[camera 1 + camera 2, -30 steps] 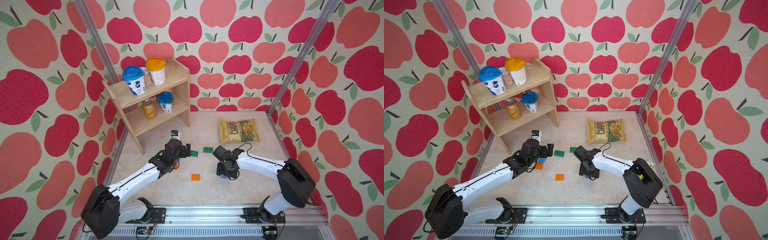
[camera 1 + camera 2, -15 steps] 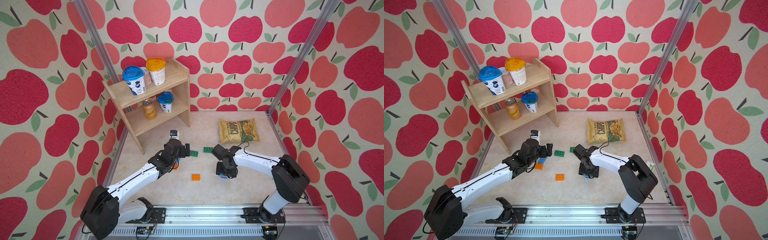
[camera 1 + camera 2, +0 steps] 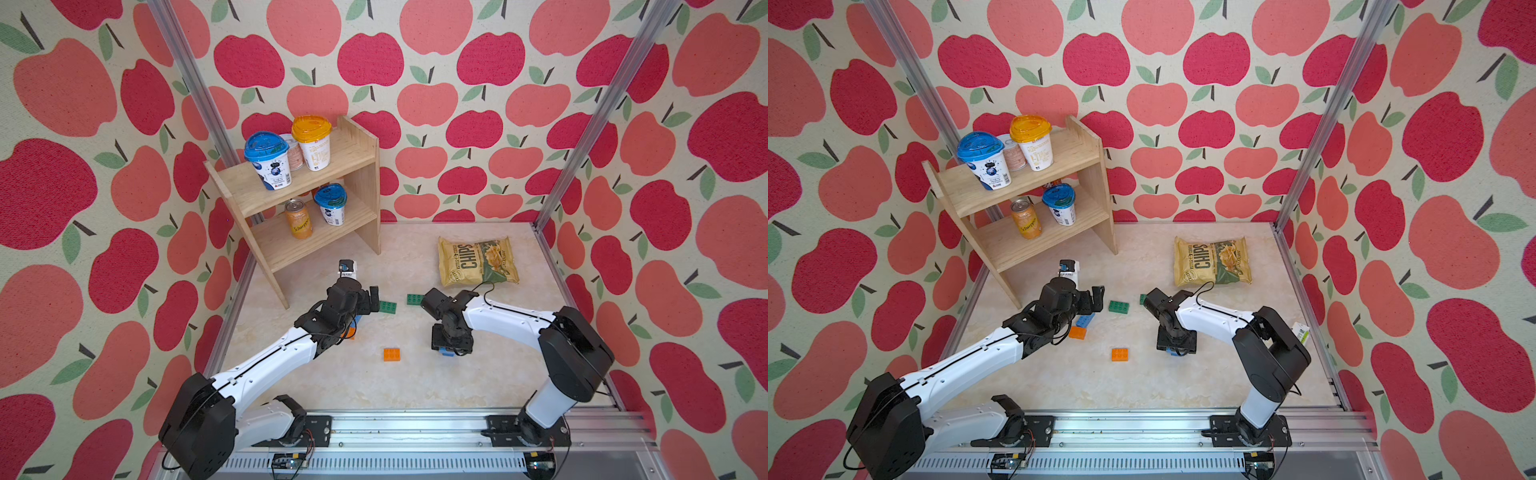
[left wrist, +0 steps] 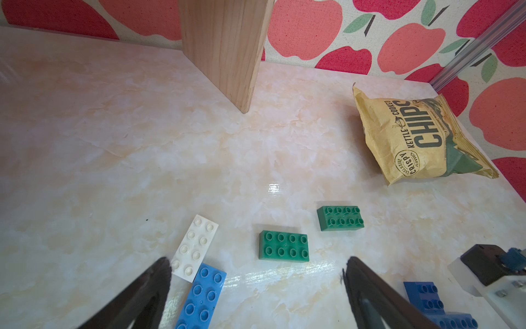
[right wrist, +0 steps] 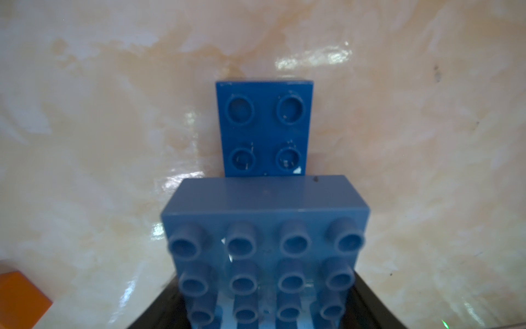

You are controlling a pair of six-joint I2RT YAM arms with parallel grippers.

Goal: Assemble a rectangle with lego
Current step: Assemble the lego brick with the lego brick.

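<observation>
Left gripper [image 4: 256, 263] gapes empty, a green lego brick [image 4: 284, 245] just ahead of its jaws: centre over it before closing. Right gripper [image 5: 263, 307] clamps a light-blue brick [image 5: 264, 205], a dark-blue square brick [image 5: 263, 128] just beyond; line edges flush, press straight down

Greens: green 2x4 [image 4: 283, 245] and second green 2x4 [image 4: 340, 218], studs up, near each other but apart.
White: white 2x4 [image 4: 195, 252] lies flat, its end touching the light blue 2x4 [image 4: 203, 299].
Oranges: I count two. Lone orange brick [image 3: 391, 354] sits in the open. Second orange brick [image 3: 1077, 332] is just beside the light blue 2x4.
Held: pale blue 2x4 [image 5: 264, 242] is gripped in the right pincer [image 3: 451, 344], abutting the dark blue 2x2 [image 5: 263, 128].
</observation>
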